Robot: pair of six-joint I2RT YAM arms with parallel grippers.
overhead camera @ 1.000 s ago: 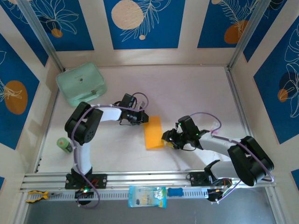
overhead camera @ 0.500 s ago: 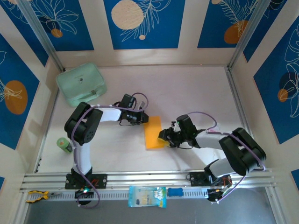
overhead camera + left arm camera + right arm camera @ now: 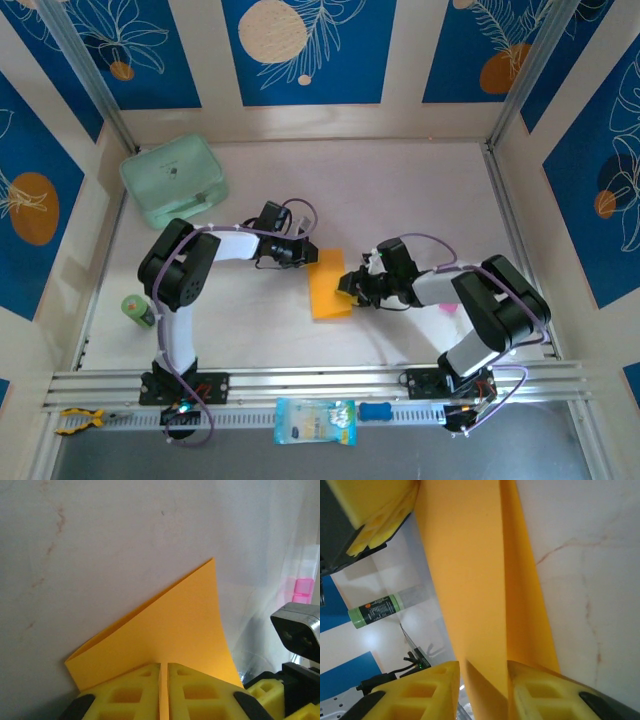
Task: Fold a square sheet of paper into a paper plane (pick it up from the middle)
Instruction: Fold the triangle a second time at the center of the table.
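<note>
The square sheet of paper (image 3: 328, 285) lies folded into an orange-yellow rectangle mid-table. My left gripper (image 3: 308, 256) is shut on its far left edge; in the left wrist view the sheet (image 3: 170, 625) runs into the closed slit of the left gripper (image 3: 164, 667). My right gripper (image 3: 348, 287) sits at the sheet's right edge. In the right wrist view the doubled sheet (image 3: 470, 570) passes between the spread fingers of the right gripper (image 3: 482, 672), with a gap still showing on the left side. The paper is a plain fold, not a pointed shape.
A mint-green case (image 3: 175, 180) stands at the back left. A green tube (image 3: 138, 309) lies by the left arm's base. A pale blue packet (image 3: 315, 420) and a blue piece (image 3: 375, 411) rest on the front rail, with yellow pliers (image 3: 78, 420) at its left end.
The right arm has slid left to the sheet, and its jaws have narrowed around the right edge. The left gripper has stayed shut on the paper.
</note>
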